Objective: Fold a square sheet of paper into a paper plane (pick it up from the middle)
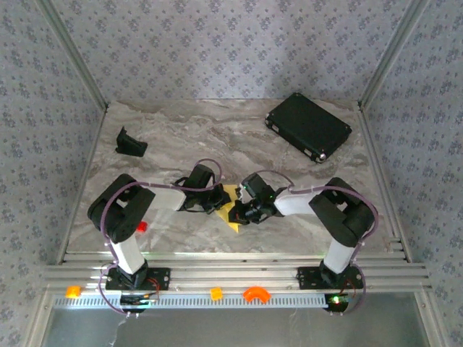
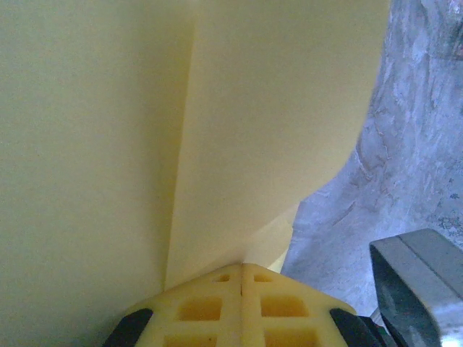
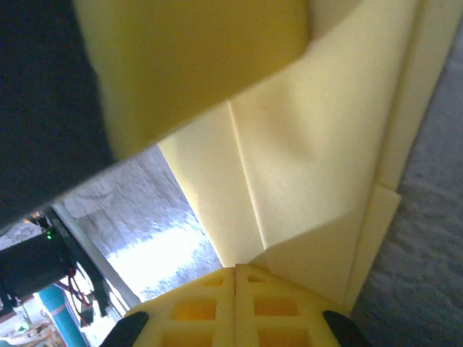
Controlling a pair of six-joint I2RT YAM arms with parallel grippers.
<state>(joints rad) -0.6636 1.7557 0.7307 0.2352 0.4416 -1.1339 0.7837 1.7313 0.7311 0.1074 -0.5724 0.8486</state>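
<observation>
Pinching one sheet of paper [image 1: 232,219] | left claw [image 2: 241,271] + right claw [image 3: 236,271], both clamped | black case [image 1: 309,126]: one

You have a black case [image 1: 309,126] lying at the far right of the marbled table [image 1: 217,130], a small black holder [image 1: 130,143] far left, a red block [image 1: 142,226] near the front left, and orange pieces [image 1: 255,293] along the front rail.

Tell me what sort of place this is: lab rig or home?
Most likely a purpose-built robot test cell: a left arm and right arm bolted to an aluminium rail, a marble-print table, patterned backdrop panels on three sides.
</observation>
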